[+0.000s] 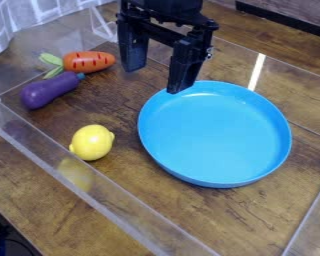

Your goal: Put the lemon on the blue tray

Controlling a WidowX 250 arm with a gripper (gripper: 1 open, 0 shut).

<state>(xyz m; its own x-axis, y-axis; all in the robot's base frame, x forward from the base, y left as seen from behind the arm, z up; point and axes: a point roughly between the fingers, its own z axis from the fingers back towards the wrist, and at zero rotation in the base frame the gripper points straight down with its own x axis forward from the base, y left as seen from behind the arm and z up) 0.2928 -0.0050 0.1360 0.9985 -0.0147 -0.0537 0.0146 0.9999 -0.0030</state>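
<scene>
Waiting: lemon (92,142) on surface (69,205), just left of tray (214,134), not touching
Gripper (159,62): spread, empty, pointing down above tray's far rim
Done: nothing yet; tray bare
Left: reach lemon, grasp, lift, set in tray
Nearby: carrot (88,61), eggplant (52,90) beyond lemon
Writing: none readable

Open wood table (123,185) btwn lemon (92,142) and blue tray (215,133): a narrow bare strip, passable. Lemon sits lower left, clear on all sides; nothing above it. Eggplant (51,91) and carrot (87,61) crowd upper left, touching or nearly so, well apart from lemon. Gripper (159,66) hangs top centre w/ jaws spread wide, just over tray's upper-left rim. Clear plastic wall (69,175) runs diagonally along lower left, close in front of lemon, limits approach from that side. Tray interior bare.
</scene>
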